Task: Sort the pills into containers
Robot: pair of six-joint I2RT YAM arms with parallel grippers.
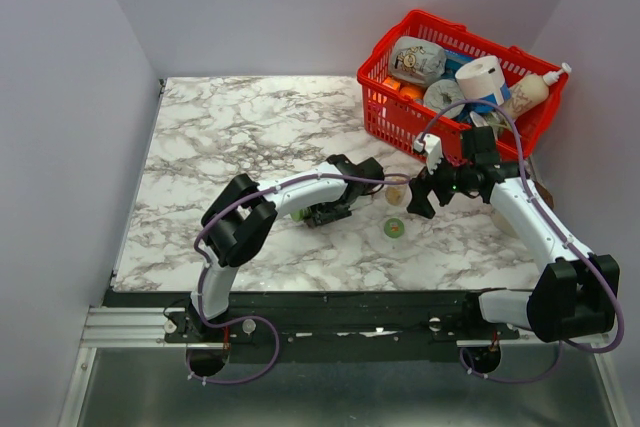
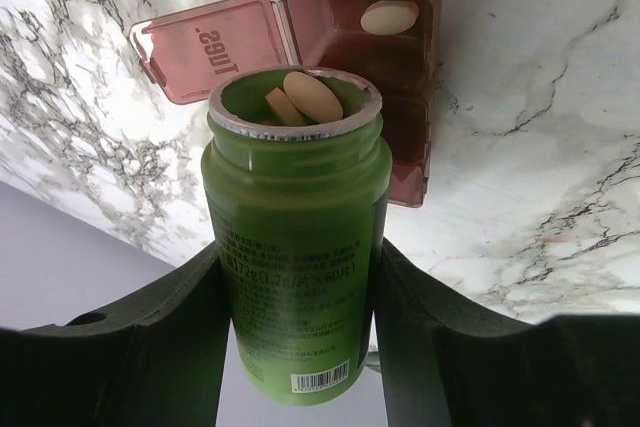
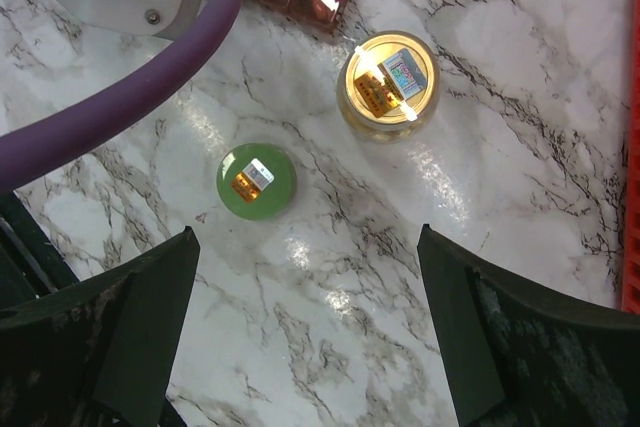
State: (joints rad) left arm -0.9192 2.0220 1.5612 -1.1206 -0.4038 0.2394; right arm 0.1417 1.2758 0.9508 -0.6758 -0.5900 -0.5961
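My left gripper (image 2: 300,259) is shut on an open green pill bottle (image 2: 295,247), tilted mouth-first over the reddish-brown pill-organiser strip (image 2: 400,97). Two tan pills (image 2: 312,97) lie at the bottle's mouth. One cell has its lid (image 2: 205,52), marked TUES, flipped open. One tan pill (image 2: 390,17) lies in that open cell. In the top view the left gripper (image 1: 325,212) is at the table's middle and hides the strip. My right gripper (image 3: 308,237) is open and empty, hovering above the marble; it also shows in the top view (image 1: 418,197).
The green bottle cap (image 3: 255,180) lies flat on the marble, also seen in the top view (image 1: 395,230). A capped amber bottle (image 3: 388,84) stands beside it. A red wire basket (image 1: 400,112) full of goods stands at the back right.
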